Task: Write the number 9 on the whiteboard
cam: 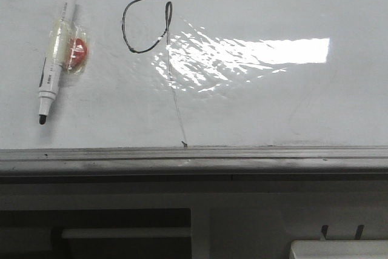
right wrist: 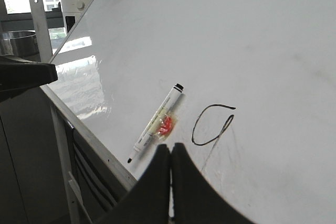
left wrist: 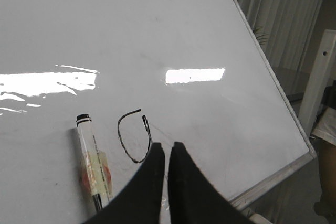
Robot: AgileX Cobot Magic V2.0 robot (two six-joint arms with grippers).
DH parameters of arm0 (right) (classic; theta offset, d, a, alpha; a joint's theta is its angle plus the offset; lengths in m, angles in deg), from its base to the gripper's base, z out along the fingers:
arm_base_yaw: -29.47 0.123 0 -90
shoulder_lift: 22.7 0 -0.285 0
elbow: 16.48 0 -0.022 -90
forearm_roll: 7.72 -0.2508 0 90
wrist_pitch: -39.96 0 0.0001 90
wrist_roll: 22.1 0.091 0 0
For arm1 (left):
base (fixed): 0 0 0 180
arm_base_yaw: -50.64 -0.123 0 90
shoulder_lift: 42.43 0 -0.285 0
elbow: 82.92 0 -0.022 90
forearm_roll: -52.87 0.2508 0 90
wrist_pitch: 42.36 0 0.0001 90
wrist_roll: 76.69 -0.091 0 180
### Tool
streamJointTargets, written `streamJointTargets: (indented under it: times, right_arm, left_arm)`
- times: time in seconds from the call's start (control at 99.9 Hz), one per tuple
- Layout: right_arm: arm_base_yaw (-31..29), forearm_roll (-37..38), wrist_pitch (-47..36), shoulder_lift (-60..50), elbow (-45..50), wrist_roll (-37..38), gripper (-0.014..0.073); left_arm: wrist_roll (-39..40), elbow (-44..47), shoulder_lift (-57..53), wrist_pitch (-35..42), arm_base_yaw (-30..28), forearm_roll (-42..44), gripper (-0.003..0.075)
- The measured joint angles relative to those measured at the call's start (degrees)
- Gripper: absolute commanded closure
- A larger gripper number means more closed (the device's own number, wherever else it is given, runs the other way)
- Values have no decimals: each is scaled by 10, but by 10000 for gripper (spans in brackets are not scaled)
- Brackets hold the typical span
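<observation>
The whiteboard (cam: 291, 107) fills the front view, glossy white with a bright glare. On it is the number 9 (cam: 145, 25), an open black loop with a faint slanted tail running down to the grey rail (cam: 194, 157). A white marker (cam: 57, 53) with tape and a red blob lies flat on the board left of the 9, tip down. No gripper shows in the front view. My left gripper (left wrist: 167, 147) is shut and empty, just off the board near the 9 (left wrist: 134, 136). My right gripper (right wrist: 171, 148) is shut and empty, below the marker (right wrist: 157, 121) and the 9 (right wrist: 212, 124).
A white box corner (cam: 339, 250) sits at the lower right below the rail. Dark framing and a white bar (cam: 121, 233) lie under the board. Curtains (left wrist: 283, 19) and a white post (left wrist: 317, 85) stand beyond the board's edge.
</observation>
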Motion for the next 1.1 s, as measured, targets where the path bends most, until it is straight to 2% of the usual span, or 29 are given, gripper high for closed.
streamJointTargets:
  times: [0.19, 0.36, 1.101]
  right_arm:
    - [0, 16, -1, -112, 77, -1, 664]
    - [0, 16, -2, -170, 93, -2, 664]
    - [0, 16, -3, -176, 94, -2, 664]
  left_arm:
    - [-2, 40, -97, -27, 0, 10, 740]
    - [-2, 57, -127, -46, 0, 6, 740]
    - [-2, 63, -127, -52, 0, -19, 740]
